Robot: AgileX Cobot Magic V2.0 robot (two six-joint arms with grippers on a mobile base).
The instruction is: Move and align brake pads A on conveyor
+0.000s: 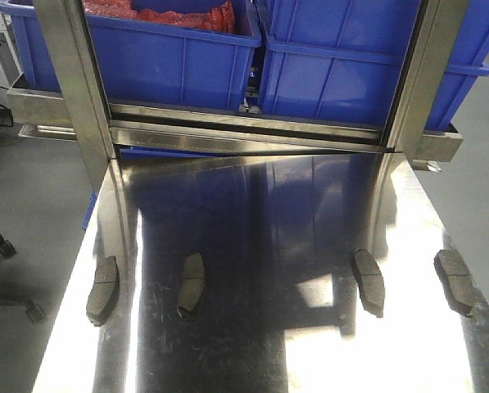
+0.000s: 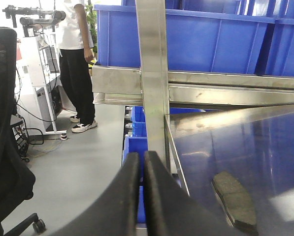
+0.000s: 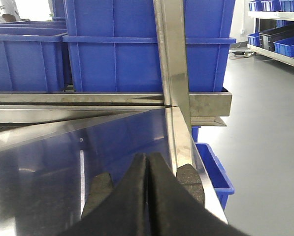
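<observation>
Several dark grey brake pads lie in a loose row on a shiny steel tabletop (image 1: 252,221): one at the far left (image 1: 102,291), one left of centre (image 1: 192,284), one right of centre (image 1: 369,282), one at the far right (image 1: 455,281). The conveyor is this tabletop. My left gripper (image 2: 141,157) is shut on nothing and hangs off the table's left edge, with a pad (image 2: 234,201) to its right. Also shut and empty, my right gripper (image 3: 147,158) sits above the table between two pads (image 3: 100,189) (image 3: 191,179). Neither gripper shows in the front view.
Blue bins (image 1: 342,57) stand on a steel shelf (image 1: 244,131) behind the table, held by two steel posts (image 1: 80,98) (image 1: 412,82). A person (image 2: 78,73) and an office chair (image 2: 4,162) are on the grey floor to the left. A blue crate (image 3: 215,169) sits under the right edge.
</observation>
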